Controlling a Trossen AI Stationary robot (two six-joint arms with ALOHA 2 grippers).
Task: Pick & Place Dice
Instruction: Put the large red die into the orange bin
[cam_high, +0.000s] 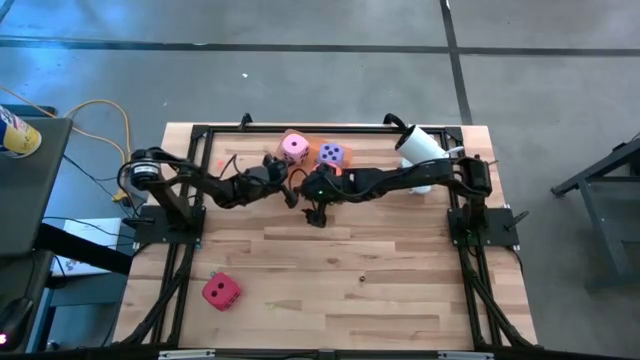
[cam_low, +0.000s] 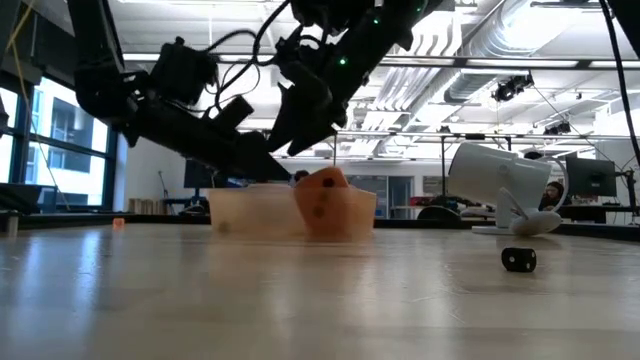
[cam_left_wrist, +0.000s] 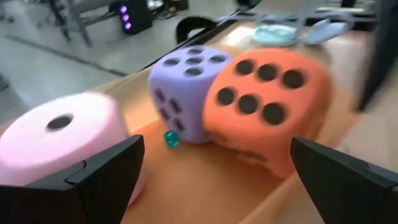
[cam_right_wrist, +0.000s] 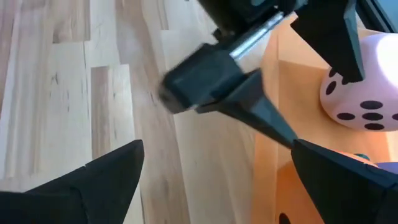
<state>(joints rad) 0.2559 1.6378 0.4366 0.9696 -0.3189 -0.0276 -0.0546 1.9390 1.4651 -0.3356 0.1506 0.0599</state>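
The wooden desk (cam_high: 400, 290) carries everything. Both dark arms reach in from its left and right edges and meet just short of the middle of the far edge. There lies a flat see-through orange tray (cam_high: 312, 162) holding three dice: the pink die (cam_high: 294, 148) on its left side, the purple die (cam_high: 331, 154) to the right of it, and the orange die (cam_left_wrist: 264, 102) pressed against the purple one, seen best in the left wrist view. The red die (cam_high: 221, 291) sits alone, well apart, near the front left corner of the desk.

The left pincer (cam_high: 291, 186) hangs at the tray's front edge with its fingers spread wide and nothing between them, facing the three dice. The right pincer (cam_high: 316, 214) hangs just beside it, over bare wood in front of the tray, also spread and empty.

The dice look like soft foam: probably light, squashy and not at all fragile, with a matt skin that should not slip. A hold across two opposite flat faces, near the middle, would likely suit best; gripping at corners may let a die twist out.

A tiny dark die (cam_low: 518, 260) lies on the desk, and a tiny teal one (cam_left_wrist: 170, 139) in the tray.
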